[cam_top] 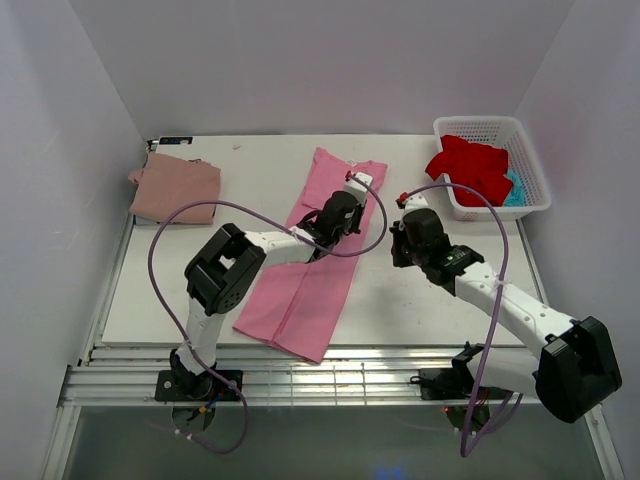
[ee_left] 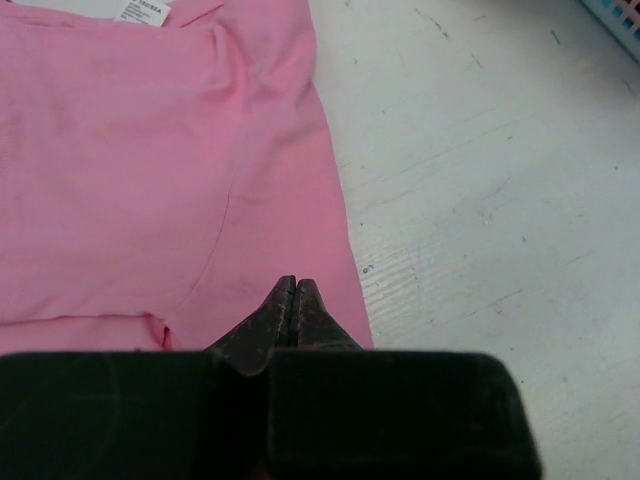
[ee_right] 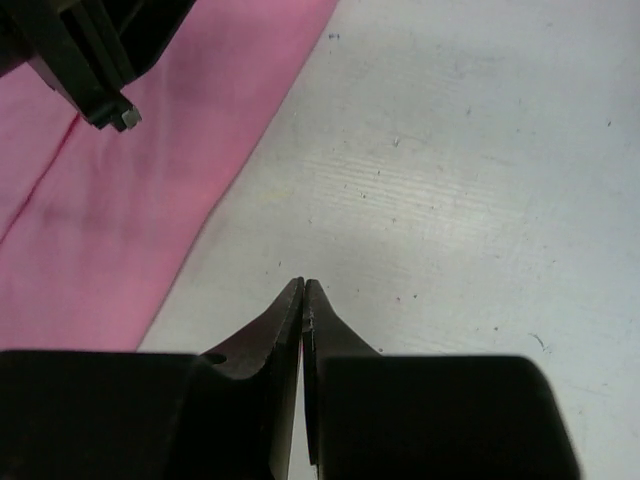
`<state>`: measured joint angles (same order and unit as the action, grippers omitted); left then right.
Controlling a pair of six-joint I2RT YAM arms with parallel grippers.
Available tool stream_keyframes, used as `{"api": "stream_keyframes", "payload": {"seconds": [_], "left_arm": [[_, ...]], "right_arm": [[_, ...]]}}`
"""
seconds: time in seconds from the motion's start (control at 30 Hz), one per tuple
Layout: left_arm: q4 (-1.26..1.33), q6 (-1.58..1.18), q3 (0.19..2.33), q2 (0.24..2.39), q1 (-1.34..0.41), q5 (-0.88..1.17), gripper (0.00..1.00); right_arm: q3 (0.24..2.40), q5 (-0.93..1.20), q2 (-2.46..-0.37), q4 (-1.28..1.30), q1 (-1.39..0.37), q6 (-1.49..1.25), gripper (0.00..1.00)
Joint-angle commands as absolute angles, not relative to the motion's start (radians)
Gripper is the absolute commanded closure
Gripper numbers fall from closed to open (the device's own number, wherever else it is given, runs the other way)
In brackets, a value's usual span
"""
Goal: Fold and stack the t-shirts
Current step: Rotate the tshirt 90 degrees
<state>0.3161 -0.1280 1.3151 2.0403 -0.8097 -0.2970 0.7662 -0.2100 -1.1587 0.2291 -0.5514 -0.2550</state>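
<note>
Two robot arms, the left arm [cam_top: 225, 270] and the right arm [cam_top: 520, 315], start at the bottom of the top view and reach up over one white table [cam_top: 420, 300]. Each arm has one purple cable looping off it.

Four t-shirts can be seen. One bright pink t-shirt [cam_top: 310, 280] lies in the middle of the table as a long strip, slanting from the top middle down toward the lower left. One white basket [cam_top: 500, 211] sits in the upper right corner. One dusty rose t-shirt [cam_top: 175, 190] lies folded in the upper left corner. One red t-shirt [cam_top: 470, 165] is bunched up in the basket. One teal t-shirt [cam_top: 513, 190] peeks out beside the red one, and most of it is hidden.

The left gripper [ee_left: 295, 290] has its fingers pressed together, with the tips over the right edge of the pink shirt. The right gripper [ee_right: 302, 290] is also squeezed closed, over bare table just beside the pink cloth.

A small white label [ee_left: 140, 10] shows at the top of the left wrist view. It is cut off and its print is too small to read.
</note>
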Motion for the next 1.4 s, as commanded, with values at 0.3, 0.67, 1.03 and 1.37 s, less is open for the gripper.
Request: {"api": "stream_keyframes", "payload": {"seconds": [0.3, 0.67, 1.03, 1.37], "left_arm": [[0.402, -0.121, 1.407, 2.154, -0.719, -0.189, 1.00], [0.269, -0.195, 1.483, 2.275, -0.673, -0.219, 1.00], [0.022, -0.337, 1.651, 2.373, -0.546, -0.244, 1.00], [-0.031, -0.405, 1.701, 2.414, -0.488, -0.215, 1.00]], "right_arm": [[0.732, -0.287, -1.075, 0.261, -0.664, -0.382, 0.92], [0.762, -0.336, -1.049, 0.334, -0.696, -0.414, 0.92], [0.790, -0.359, -1.078, 0.356, -0.718, -0.434, 0.92], [0.808, -0.361, -1.157, 0.351, -0.735, -0.433, 0.92]]}}
